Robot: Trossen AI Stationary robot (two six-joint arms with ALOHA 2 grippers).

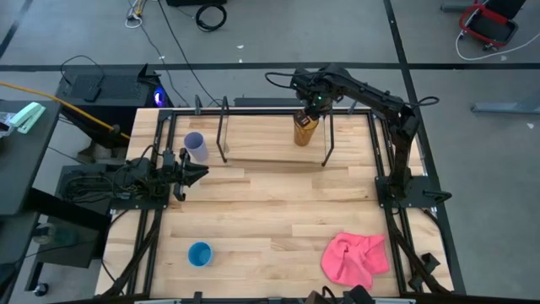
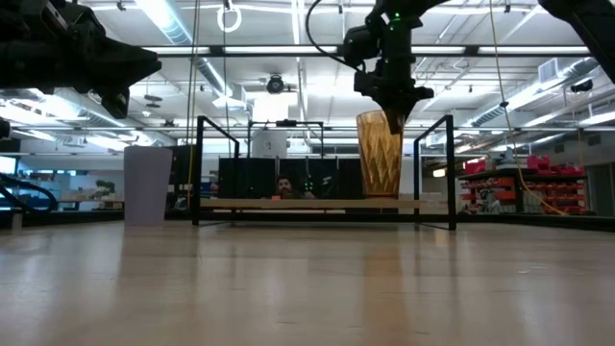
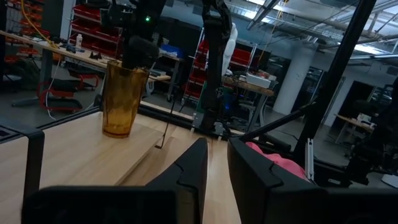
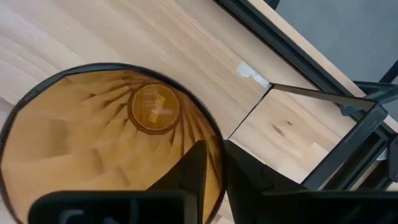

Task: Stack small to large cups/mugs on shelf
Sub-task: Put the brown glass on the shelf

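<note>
**High view: amber cup on shelf, two cups left on worktop**

My right fingers (image 1: 309,108) straddle the tall amber-orange faceted plastic cup's (image 1: 305,129) rim, one inside; whether they pinch it I cannot tell. It stands upright on the black-rod, wood-board shelf (image 1: 253,145), near its right end. Likely light, stiff, slippery: hold by the rim. Shelf room lies leftward. My left fingers (image 1: 199,174) wait slightly spread near the pale lavender plastic cup (image 1: 196,146); the short blue plastic cup (image 1: 200,253) sits well apart.

High view looks straight down over the whole counter (image 1: 270,203). Low view sits at counter height, facing the shelf (image 2: 322,204). Right wrist view peers closely past its fingers (image 4: 196,171) into the amber cup (image 4: 93,137); left wrist view shares it, farther beyond its fingers.
</note>
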